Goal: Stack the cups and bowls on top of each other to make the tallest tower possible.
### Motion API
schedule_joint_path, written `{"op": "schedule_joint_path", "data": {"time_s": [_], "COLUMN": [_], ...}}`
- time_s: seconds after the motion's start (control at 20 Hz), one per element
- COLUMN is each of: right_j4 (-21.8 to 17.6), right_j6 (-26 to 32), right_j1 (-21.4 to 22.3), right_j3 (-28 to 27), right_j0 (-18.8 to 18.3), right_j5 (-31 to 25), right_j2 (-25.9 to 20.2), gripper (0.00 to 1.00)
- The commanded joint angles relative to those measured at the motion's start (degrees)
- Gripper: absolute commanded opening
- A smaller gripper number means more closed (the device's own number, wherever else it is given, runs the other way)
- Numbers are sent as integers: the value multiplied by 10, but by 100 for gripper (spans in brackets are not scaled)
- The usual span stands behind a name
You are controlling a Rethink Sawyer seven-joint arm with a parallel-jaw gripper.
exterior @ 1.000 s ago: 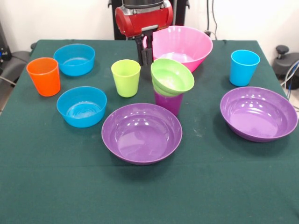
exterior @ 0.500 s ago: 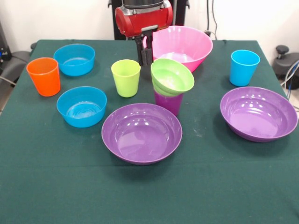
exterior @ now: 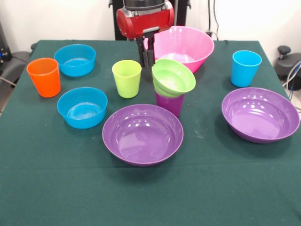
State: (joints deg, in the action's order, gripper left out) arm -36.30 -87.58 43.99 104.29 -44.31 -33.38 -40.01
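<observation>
The green bowl (exterior: 173, 76) sits tilted on the purple cup (exterior: 170, 103) near the table's middle. Behind it the gripper (exterior: 147, 51) is closed on nothing, just left of the pink bowl (exterior: 184, 47), which is tipped. The near part of the green table (exterior: 150, 197) is free.

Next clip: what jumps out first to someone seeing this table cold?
The big pink bowl at the back, tipped up with the gripper just left of it. In front of it, a small green bowl sits tilted on a purple cup. Two wide purple bowls lie nearest the camera.
</observation>
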Motion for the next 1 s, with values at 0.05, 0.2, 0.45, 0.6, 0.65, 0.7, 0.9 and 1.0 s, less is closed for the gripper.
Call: {"op": "schedule_joint_path", "data": {"time_s": [0.05,0.2,0.45,0.6,0.65,0.7,0.9,1.0], "right_j4": [-26,-27,-36,-45,-49,-52,-55,-59], "right_j6": [45,47,42,39,40,41,41,40], "right_j1": [-52,-52,-60,-64,-60,-59,-54,-54], "right_j3": [10,13,12,10,13,12,4,3], "right_j0": [10,6,9,14,15,17,29,33], "right_j5": [-12,-10,0,3,2,-1,-14,-16], "right_j2": [2,0,4,11,14,17,21,25], "gripper": [0,0,0,0,0,0,0,0]}}
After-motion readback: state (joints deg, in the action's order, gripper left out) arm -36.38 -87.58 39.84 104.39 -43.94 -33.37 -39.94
